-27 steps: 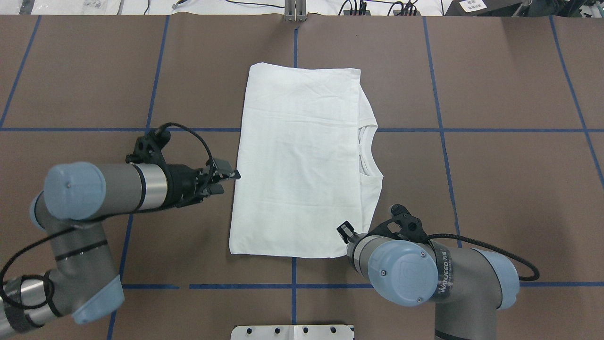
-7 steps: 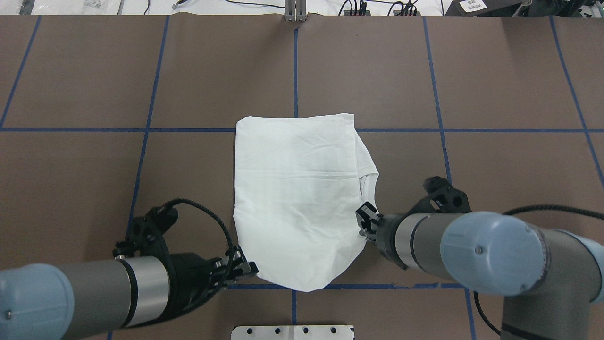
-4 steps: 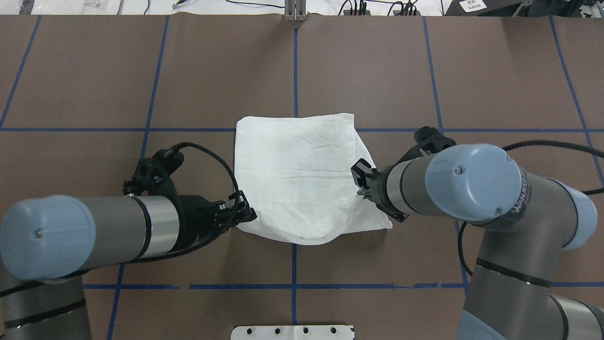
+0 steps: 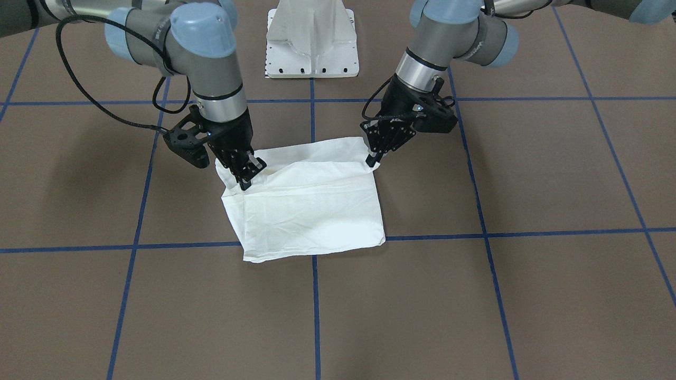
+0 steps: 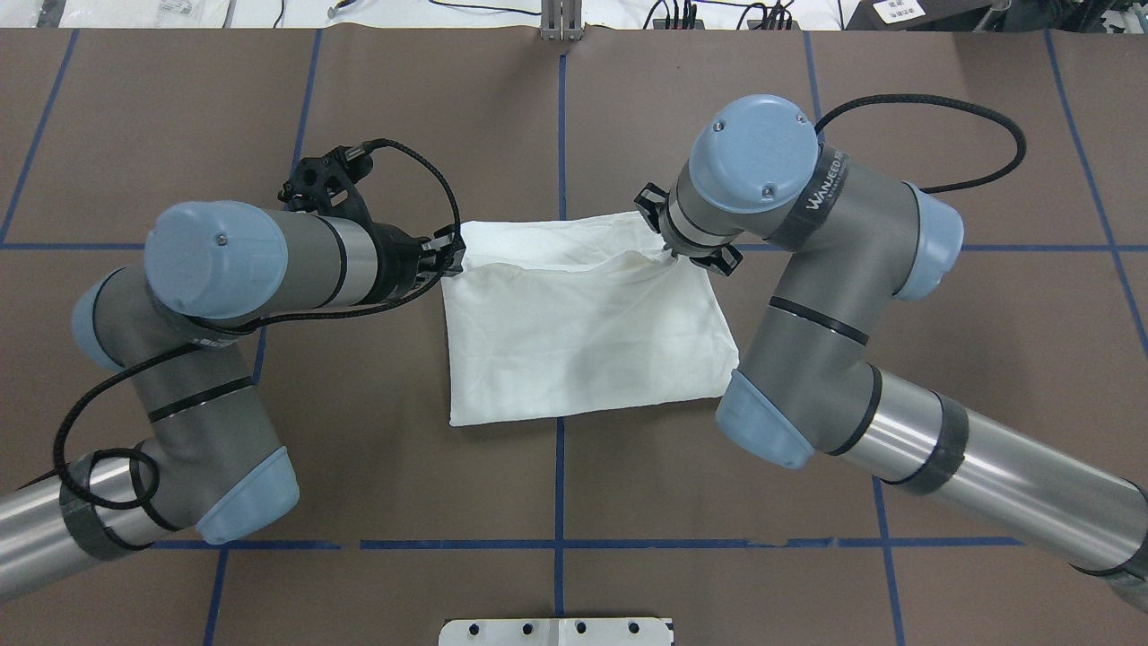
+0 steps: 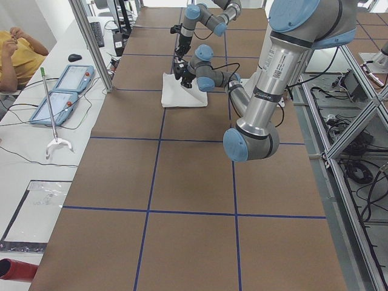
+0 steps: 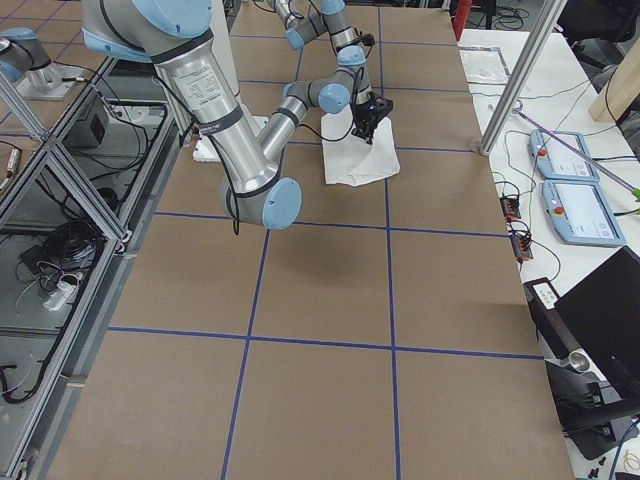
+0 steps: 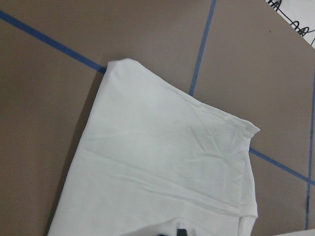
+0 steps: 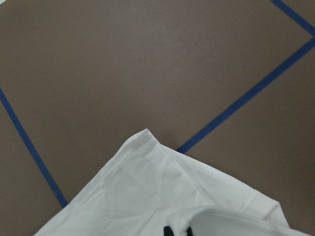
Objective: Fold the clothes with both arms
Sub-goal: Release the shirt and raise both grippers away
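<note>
A white shirt (image 4: 311, 211) lies doubled over near the middle of the tabletop (image 4: 528, 295), about midway between the robot's edge and the far edge. Its upper layer is raised along the side facing the far edge. The left tool (image 4: 374, 158) is clamped on one corner of that raised layer and the right tool (image 4: 245, 177) on the other. Both are well above the table. Between them the held edge sags a little, and the fabric bunches by the right tool.

The step in hand appears to be laying this fold down. To do it well, both corners should likely come down together and level. The edge should be drawn just taut enough to lose the sag, and it should line up with the lower layer's far edge. The fingers should let go only once the cloth rests flat, so that no corner springs back.
</note>
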Robot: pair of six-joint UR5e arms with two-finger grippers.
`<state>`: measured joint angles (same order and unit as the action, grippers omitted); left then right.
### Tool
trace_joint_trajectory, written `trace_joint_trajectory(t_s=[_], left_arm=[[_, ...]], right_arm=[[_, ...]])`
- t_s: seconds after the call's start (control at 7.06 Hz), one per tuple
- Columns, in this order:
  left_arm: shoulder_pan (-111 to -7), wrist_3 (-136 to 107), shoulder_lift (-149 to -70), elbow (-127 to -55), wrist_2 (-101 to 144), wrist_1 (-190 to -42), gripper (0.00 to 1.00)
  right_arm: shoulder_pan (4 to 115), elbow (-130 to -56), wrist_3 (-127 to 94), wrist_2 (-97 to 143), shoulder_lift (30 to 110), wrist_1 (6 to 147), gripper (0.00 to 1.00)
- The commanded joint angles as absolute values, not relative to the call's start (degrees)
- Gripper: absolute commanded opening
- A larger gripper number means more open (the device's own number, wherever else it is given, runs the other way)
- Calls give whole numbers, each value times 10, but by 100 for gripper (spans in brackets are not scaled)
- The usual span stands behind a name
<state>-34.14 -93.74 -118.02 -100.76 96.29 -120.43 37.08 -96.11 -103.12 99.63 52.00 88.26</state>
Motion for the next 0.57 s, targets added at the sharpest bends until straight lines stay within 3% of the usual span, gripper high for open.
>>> trace_joint_trajectory(t_s=[0.0,0.14,0.43], left_arm=[[-394,-884,-1218,-849,962,-1310,50],[-424,-824,-1218,-792,962,-1365,65],[-459,-791,-1217,-786,981,-1373,65]], right_arm=[[411,-799,-969,1005,491,725,100],[452,-742,-882,1044,483,686,100],[507,-734,-796,1085,509,684,100]])
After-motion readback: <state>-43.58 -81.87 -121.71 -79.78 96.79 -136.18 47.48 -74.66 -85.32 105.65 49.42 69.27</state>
